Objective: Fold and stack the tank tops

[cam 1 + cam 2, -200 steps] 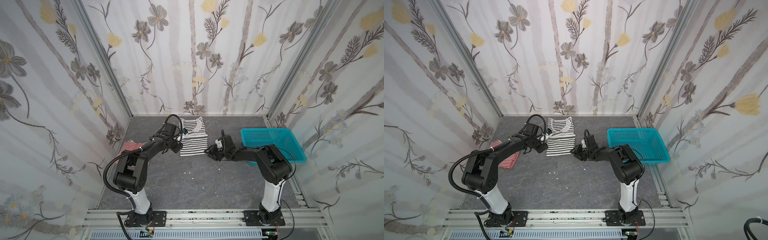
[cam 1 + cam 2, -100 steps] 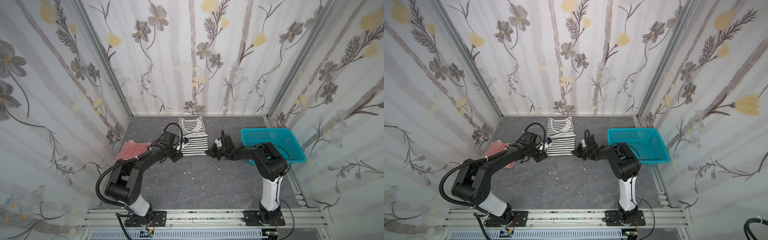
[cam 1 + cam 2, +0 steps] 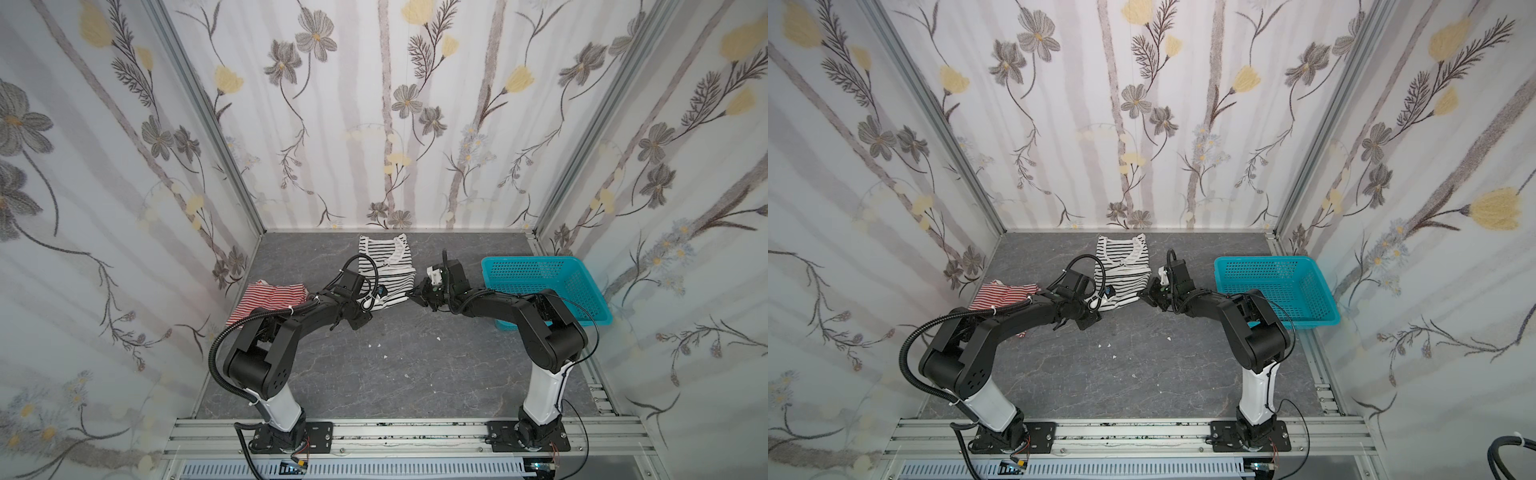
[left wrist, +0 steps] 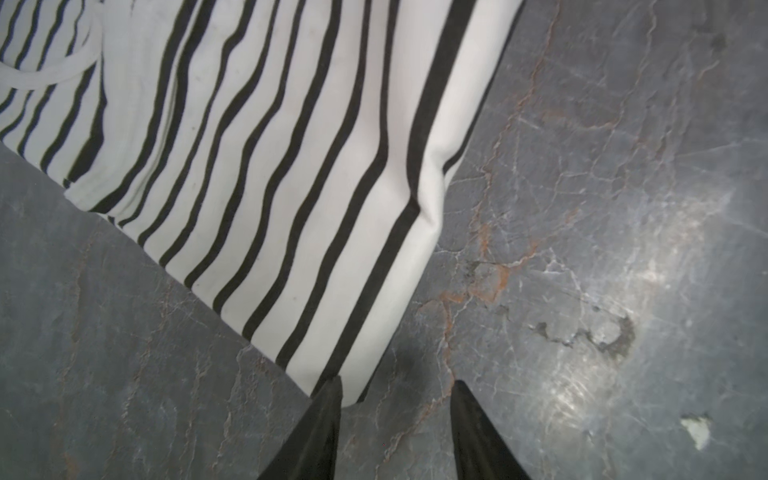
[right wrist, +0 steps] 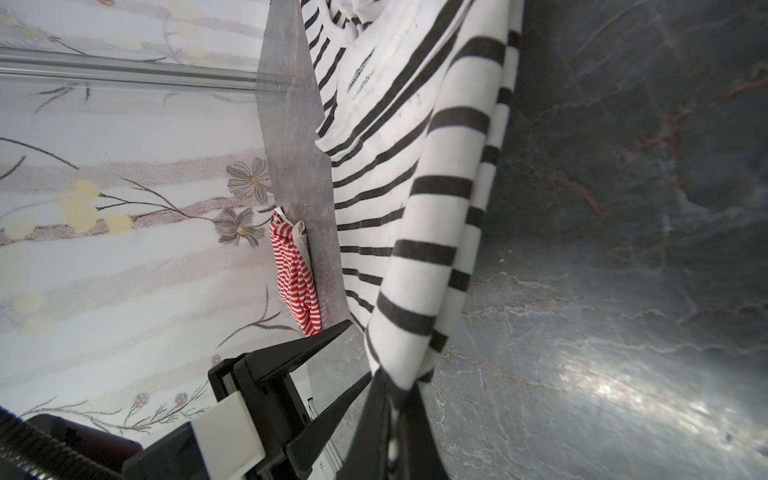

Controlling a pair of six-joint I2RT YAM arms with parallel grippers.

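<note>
Right wrist view: the black-and-white tank top [image 5: 415, 208] has one lower corner pinched in the closed right hand [image 5: 395, 386]. The hem by that corner is raised in a loose roll off the worktop [image 5: 623, 291].
Black-and-white tank top: in both top views [image 3: 390, 266] [image 3: 1121, 266] it lies at the back middle of the worktop, neckline toward the back wall.
Left hand: [image 4: 397, 386] its jaws are apart over bare worktop. One finger touches the top's other lower corner, and nothing is gripped.
Red-and-white tank top: [image 3: 270, 296] it is bunched at the worktop's left edge by the side wall, partly behind the left arm [image 3: 291, 328] and apart from the other top.
Basket: [image 3: 540, 262] turquoise mesh, at the right edge beside the right arm.
Worktop: dark grey with a stone pattern, pale veins and rusty cracks. It shows patches of glare, and a few white specks [image 3: 379, 345] lie near the middle.
Room: three walls [image 3: 395, 124] are papered in pale stripes with grey and yellow flowers. Aluminium posts [image 3: 208, 120] stand in the back corners. An aluminium rail [image 3: 395, 432] along the front carries both arm bases.
</note>
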